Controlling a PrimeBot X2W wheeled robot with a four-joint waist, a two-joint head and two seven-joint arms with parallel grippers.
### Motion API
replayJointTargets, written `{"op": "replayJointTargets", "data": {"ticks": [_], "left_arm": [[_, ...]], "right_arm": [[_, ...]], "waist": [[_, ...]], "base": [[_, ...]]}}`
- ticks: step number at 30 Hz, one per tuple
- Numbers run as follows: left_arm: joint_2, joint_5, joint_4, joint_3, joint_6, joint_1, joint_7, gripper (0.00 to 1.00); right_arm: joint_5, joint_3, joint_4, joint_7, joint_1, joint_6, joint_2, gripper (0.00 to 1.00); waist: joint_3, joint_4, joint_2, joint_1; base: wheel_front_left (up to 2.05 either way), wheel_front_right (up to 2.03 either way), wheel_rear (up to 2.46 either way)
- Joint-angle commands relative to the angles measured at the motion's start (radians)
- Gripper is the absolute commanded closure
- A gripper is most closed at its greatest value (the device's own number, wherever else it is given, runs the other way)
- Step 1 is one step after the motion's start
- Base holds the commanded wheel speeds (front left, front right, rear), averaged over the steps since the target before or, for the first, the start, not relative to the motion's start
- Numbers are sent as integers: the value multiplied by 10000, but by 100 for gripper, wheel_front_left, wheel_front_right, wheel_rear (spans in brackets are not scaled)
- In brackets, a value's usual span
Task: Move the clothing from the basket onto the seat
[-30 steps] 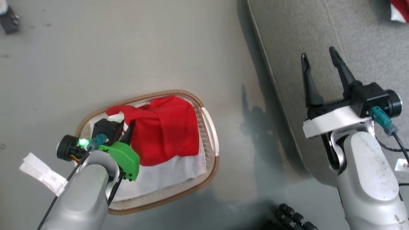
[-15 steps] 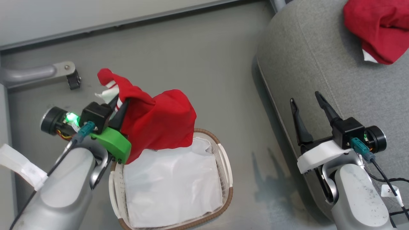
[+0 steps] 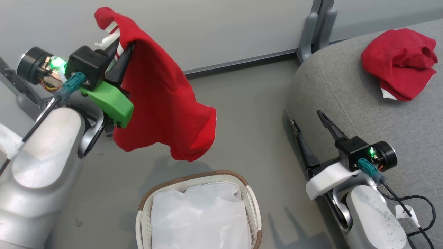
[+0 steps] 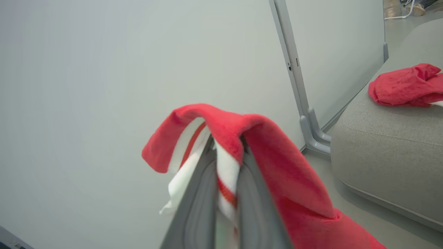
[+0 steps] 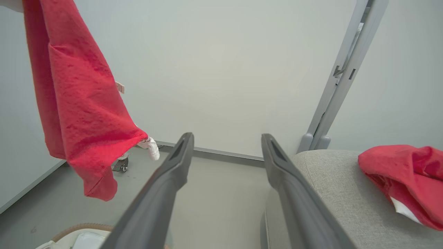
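You see the grey floor (image 3: 249,103) running up to a pale partition wall (image 3: 225,27). The seat (image 3: 346,86) fills the right side, with its rounded corner turned toward the wall's post (image 3: 316,31).

The basket (image 3: 193,174) stands on the floor beside the seat's side edge and apart from it. Inside it you see a plain white sheet (image 3: 200,218) covering the bottom.

The red garment (image 3: 162,103) hangs in the air to your left, over the floor beyond the basket's far rim. Its lowest fold is clear of the rim. The right wrist view shows it (image 5: 79,103) draping down in front of the wall, with the basket rim (image 5: 79,226) low beneath it.

A second garment (image 3: 398,62) lies crumpled on top of the seat, back from the rounded corner. A white panel shows at its lower edge. You can see it from both wrists too (image 4: 401,86) (image 5: 405,173).

Your left gripper (image 3: 124,45) is raised high with its jaws clamped tight on the upper edge of the red garment. In the left wrist view a white band with a red stripe is pinched between the fingers (image 4: 200,186), and red cloth (image 4: 287,180) folds over the tips.

Your right gripper (image 3: 306,117) hovers at the seat's side edge. Its jaws are spread wide (image 5: 227,135) and hold nothing.
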Motion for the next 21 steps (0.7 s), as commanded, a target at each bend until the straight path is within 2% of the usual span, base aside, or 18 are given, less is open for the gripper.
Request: {"op": "replayJointTargets", "data": {"ticks": [1,10,21], "left_arm": [[-45,-97,-2,-105,-23,-270,60,100],[-460,-226,261,-743,-25,-1250,245,100],[-1139,-388,605,-1635,-24,-1898,242,100]], "right_arm": [[65,120,32,-24,-37,-14,-33,0],[530,981,-44,-22,-198,-14,-33,0],[1451,2645,-183,-24,-1080,-14,-35,0]], "waist": [[-202,114,0,1],[-410,190,0,1],[-563,412,0,1]], "base": [[0,0,0],[0,0,0],[0,0,0]]}}
